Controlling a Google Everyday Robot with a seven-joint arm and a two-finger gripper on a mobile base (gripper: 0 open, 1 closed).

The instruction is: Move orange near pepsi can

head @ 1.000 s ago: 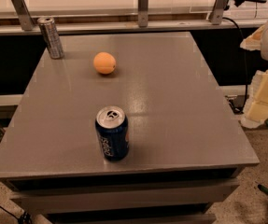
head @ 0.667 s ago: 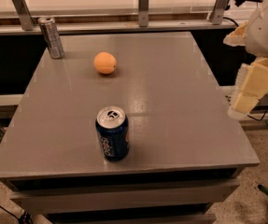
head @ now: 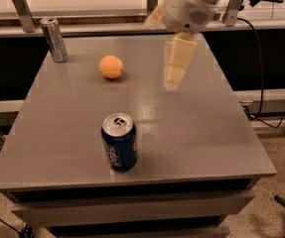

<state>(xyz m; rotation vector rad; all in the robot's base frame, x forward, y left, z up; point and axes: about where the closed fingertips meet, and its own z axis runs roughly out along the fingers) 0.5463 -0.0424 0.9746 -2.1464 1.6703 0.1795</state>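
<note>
The orange (head: 111, 66) lies on the grey table (head: 196, 133) at the back left of centre. The pepsi can (head: 119, 142), dark blue with a silver top, stands upright near the front edge, well apart from the orange. My gripper (head: 164, 51) hangs from the white arm at the top middle, above the table and to the right of the orange. It is open and empty. One cream finger (head: 176, 62) points down, and the other shows only partly behind the wrist.
A slim silver-grey can (head: 53, 39) stands at the table's back left corner. A metal rail with posts (head: 22, 6) runs behind the table. A black cable (head: 259, 78) hangs off to the right. The floor drops away past the table's edges.
My arm has swung in from the right edge of the view to above the table's back middle. The orange and both cans have not moved.
</note>
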